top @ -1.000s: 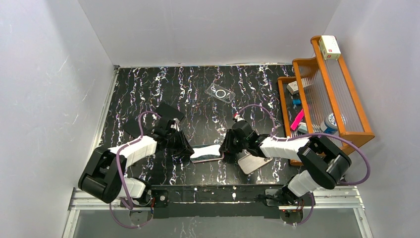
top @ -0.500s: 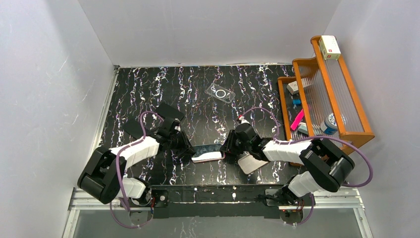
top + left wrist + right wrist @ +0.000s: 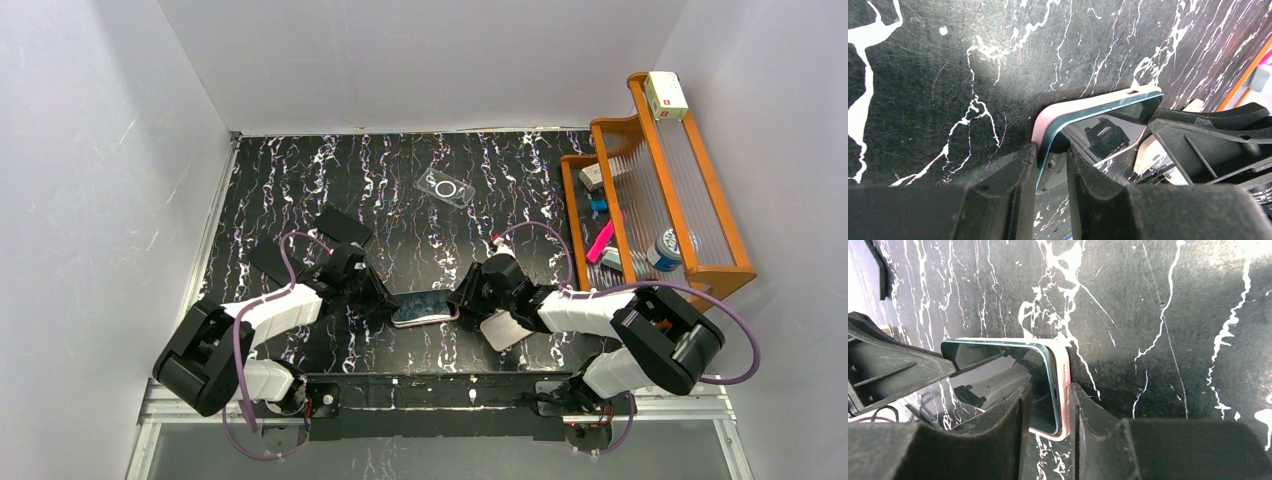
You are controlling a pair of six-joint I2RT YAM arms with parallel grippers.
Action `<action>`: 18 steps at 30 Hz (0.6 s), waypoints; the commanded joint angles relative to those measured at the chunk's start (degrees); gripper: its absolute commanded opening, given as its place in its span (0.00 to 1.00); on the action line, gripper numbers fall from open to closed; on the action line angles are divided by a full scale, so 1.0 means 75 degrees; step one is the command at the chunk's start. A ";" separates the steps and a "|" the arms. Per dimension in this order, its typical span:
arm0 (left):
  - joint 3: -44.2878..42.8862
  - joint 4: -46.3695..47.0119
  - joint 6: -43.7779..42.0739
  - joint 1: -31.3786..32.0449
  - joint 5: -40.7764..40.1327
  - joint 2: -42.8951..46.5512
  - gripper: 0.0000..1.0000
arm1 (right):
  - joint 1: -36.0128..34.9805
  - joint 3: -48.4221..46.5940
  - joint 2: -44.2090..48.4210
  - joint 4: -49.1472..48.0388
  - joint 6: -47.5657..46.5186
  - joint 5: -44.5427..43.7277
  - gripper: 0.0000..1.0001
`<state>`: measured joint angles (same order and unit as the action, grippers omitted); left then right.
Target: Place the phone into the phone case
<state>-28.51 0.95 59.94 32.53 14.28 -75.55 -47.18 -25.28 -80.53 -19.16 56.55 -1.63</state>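
The phone (image 3: pixel 422 308), teal-edged with a dark glossy screen, sits in a pink phone case near the table's front middle. My left gripper (image 3: pixel 380 298) is shut on its left end. My right gripper (image 3: pixel 462 298) is part open around its right end. In the left wrist view the fingers (image 3: pixel 1050 152) pinch the phone's teal edge (image 3: pixel 1098 106) and the pink case (image 3: pixel 1040 125). In the right wrist view the fingers stand loosely around the phone (image 3: pixel 998 357) and the pink case rim (image 3: pixel 1064 375). The case's underside is hidden.
A clear case (image 3: pixel 445 187) lies at the back middle. Two black flat pieces (image 3: pixel 343 225) (image 3: pixel 268 260) lie behind the left arm. A pale flat case (image 3: pixel 510 328) lies under the right arm. A wooden rack (image 3: pixel 650 180) with small items stands at the right.
Both wrists have shifted a little, the right one to the right and nearer. The phone stays between them and has tilted slightly.
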 commanded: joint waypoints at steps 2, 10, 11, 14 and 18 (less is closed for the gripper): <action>-0.0006 0.2802 0.1343 0.0994 0.1707 -0.0505 0.16 | -0.0372 0.0081 -0.0194 -0.1175 0.0622 0.1825 0.41; 0.0109 0.3218 0.1693 0.1070 0.1781 -0.0474 0.16 | -0.0376 0.0424 -0.0073 -0.2083 0.1048 0.2308 0.40; 0.0120 0.3206 0.1700 0.1075 0.1750 -0.0474 0.16 | -0.0377 0.0428 -0.0078 -0.2172 0.1093 0.2377 0.40; 0.0053 0.2992 0.1479 0.1076 0.1657 -0.0527 0.16 | -0.0373 0.0439 -0.0059 -0.2230 0.1128 0.2571 0.50; -0.0211 0.1911 0.0785 0.1073 0.1335 -0.0558 0.19 | -0.0377 0.0510 0.0161 -0.1930 0.1112 0.2372 0.48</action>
<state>-27.00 4.64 64.27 33.50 13.21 -75.79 -45.84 -21.19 -79.83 -27.35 58.85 -1.10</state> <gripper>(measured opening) 0.215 0.500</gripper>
